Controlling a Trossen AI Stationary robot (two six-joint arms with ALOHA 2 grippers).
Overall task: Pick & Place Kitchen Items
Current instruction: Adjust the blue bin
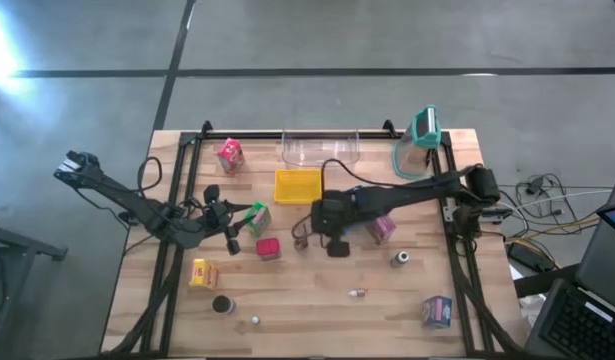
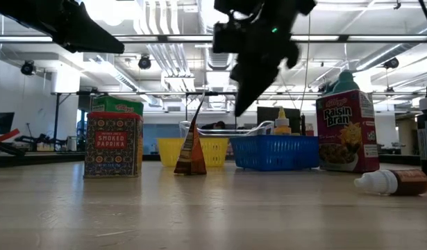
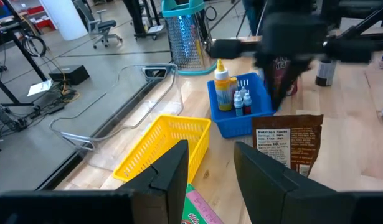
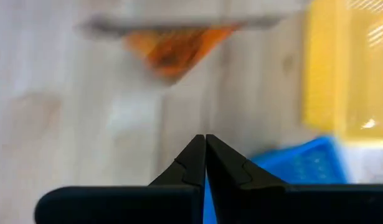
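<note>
Both arms hang above the middle of the wooden desk [image 1: 317, 300] among scattered kitchen items.

The right tool [image 4: 205, 146] is pinched closed on nothing, over the blue mesh basket [image 3: 241, 115] beside the flat yellow plastic basket [image 1: 297, 186]. The left tool [image 3: 208, 167], fingers parted and empty, hovers by the green carton [image 1: 257, 216]; a red carton [image 1: 268, 248] lies just right of it.

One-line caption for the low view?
Right gripper hangs shut above the wooden table, between a smoked paprika tin and a Raisin Bran carton.
</note>
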